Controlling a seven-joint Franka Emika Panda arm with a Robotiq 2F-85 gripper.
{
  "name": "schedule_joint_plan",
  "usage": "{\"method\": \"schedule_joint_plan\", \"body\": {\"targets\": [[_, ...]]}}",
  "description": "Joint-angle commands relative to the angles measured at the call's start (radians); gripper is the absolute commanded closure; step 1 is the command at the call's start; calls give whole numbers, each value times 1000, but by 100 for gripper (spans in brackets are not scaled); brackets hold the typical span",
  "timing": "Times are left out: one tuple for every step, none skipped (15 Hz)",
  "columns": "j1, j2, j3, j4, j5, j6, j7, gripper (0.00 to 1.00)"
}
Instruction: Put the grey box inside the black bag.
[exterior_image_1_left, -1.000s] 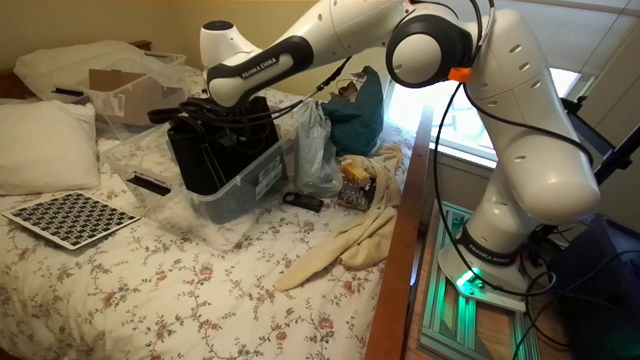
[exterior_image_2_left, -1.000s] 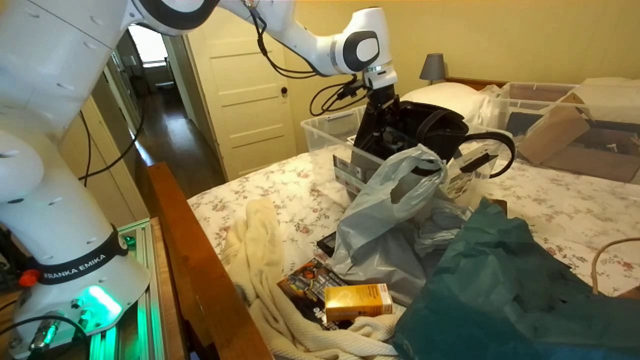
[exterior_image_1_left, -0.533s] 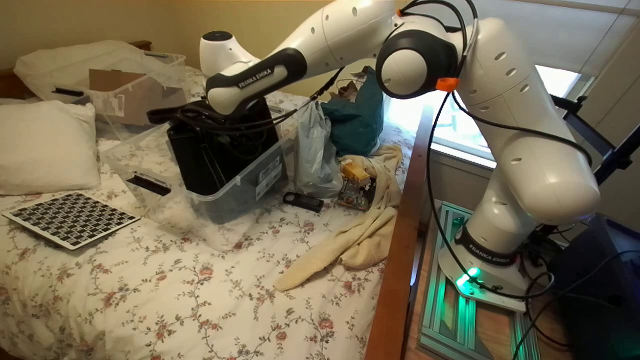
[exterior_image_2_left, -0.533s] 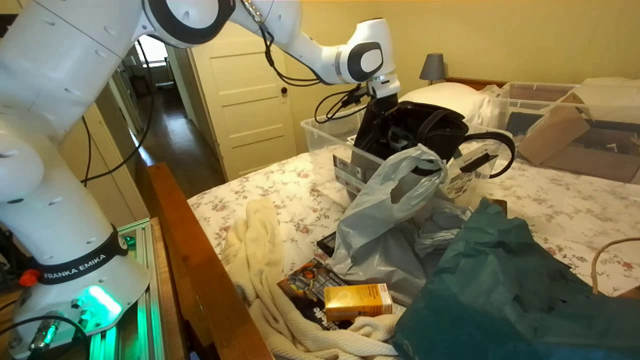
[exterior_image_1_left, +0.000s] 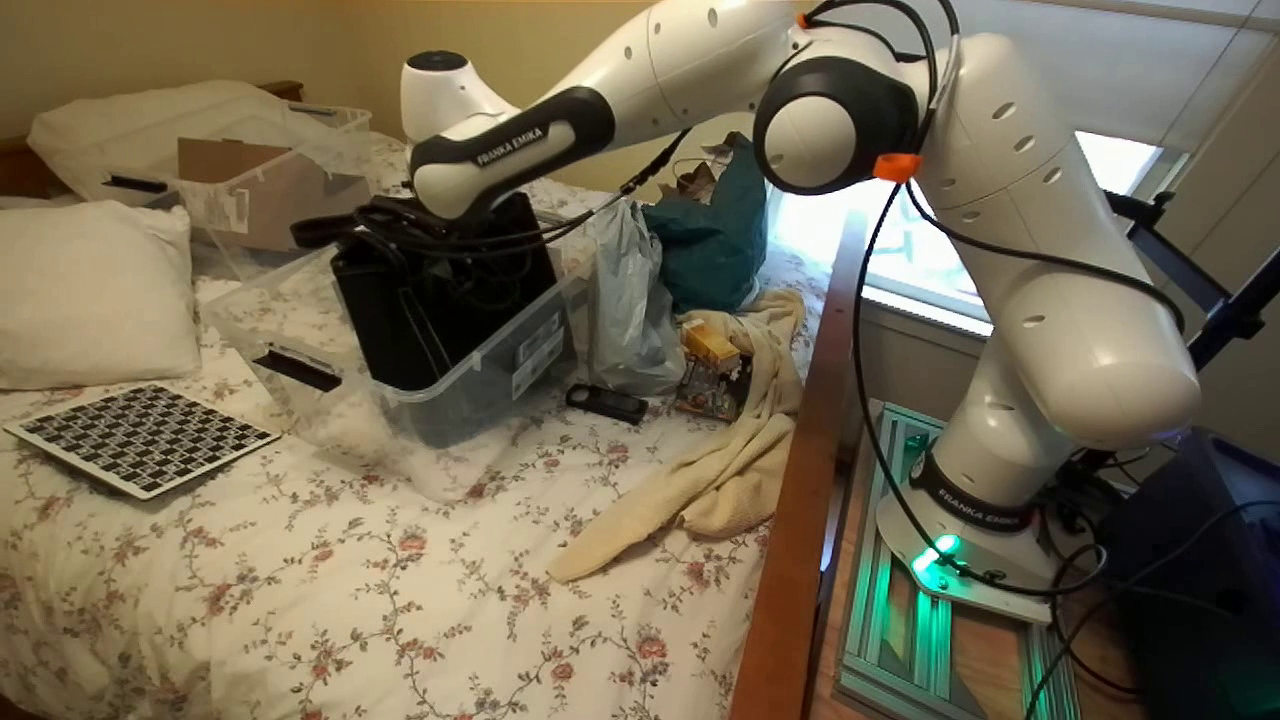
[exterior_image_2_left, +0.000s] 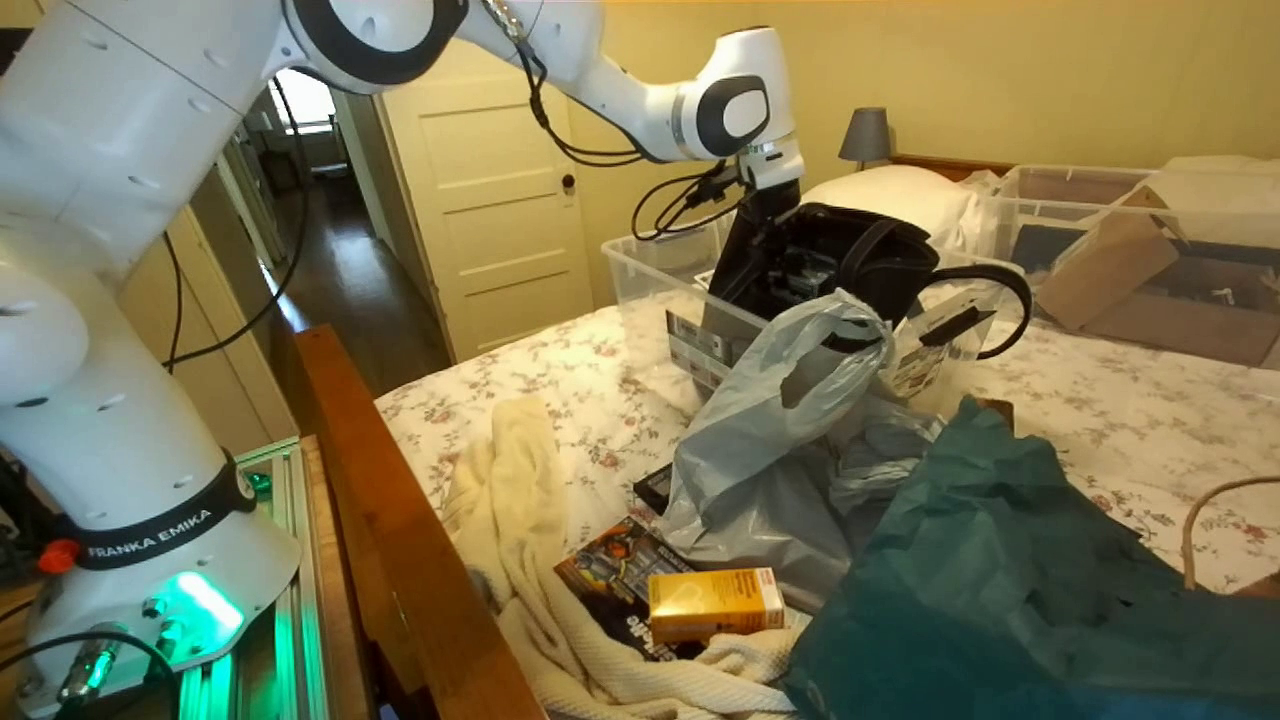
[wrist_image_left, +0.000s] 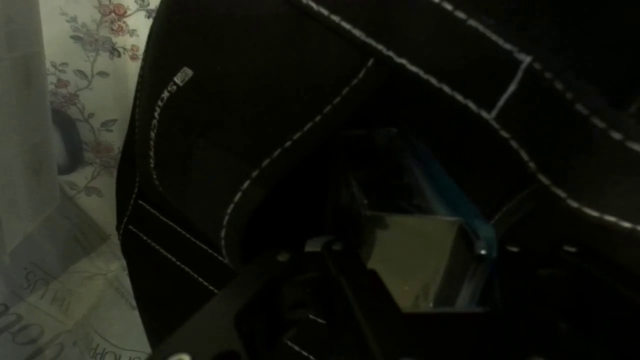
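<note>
Raised slightly since the frame just before is the robot arm (exterior_image_1_left: 815, 130); the clear tub (exterior_image_1_left: 465, 405) and the things around it on the bed (exterior_image_1_left: 420, 600) show no change of place.

In an exterior view, the black bag (exterior_image_1_left: 395, 330) stands tilted inside the tub, well in from the bed edge at the wooden rail (exterior_image_1_left: 800, 500). A checkered board (exterior_image_1_left: 145, 440) lies beside a pillow (exterior_image_1_left: 95, 295), well apart from the rail edge.

In an exterior view, the arm's end points down into the bag's open mouth; a handle (exterior_image_2_left: 1021, 300) loops out over a corner of the tub. A grey plastic bag (exterior_image_2_left: 770, 470) stands beside a teal bundle (exterior_image_2_left: 1010, 580). A yellow carton (exterior_image_2_left: 716, 603) lies on a printed packet (exterior_image_2_left: 612, 568), nearer the rail edge.

In the wrist view, poorly lit, the box (wrist_image_left: 415, 260) sits inside the black bag, pale face showing. The gripper (wrist_image_left: 419, 249) enters from the bottom edge. One finger (wrist_image_left: 352, 285) shows close to the box; the opposite one is lost in shadow. The gripper stands partly closed; whether it has hold of the box cannot be told.
</note>
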Motion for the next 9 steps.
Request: {"method": "schedule_joint_plan", "body": {"targets": [[37, -124, -24, -104, -10, -11, 3, 87], [51, -154, -34, -127, -24, -16, 11, 87], [63, -193, -40, -159, -39, -26, 10, 87], [79, -225, -54, -183, -61, -35, 23, 87], [97, -262, -67, -211, -88, -42, 35, 87], [112, -295, -80, -237, -117, -45, 50, 87], [127, -326, -93, -261, -150, -46, 71, 87], [140, -357, -103, -284, -186, -47, 97, 87], [146, -380, -109, -301, -219, -46, 120, 87]]}}
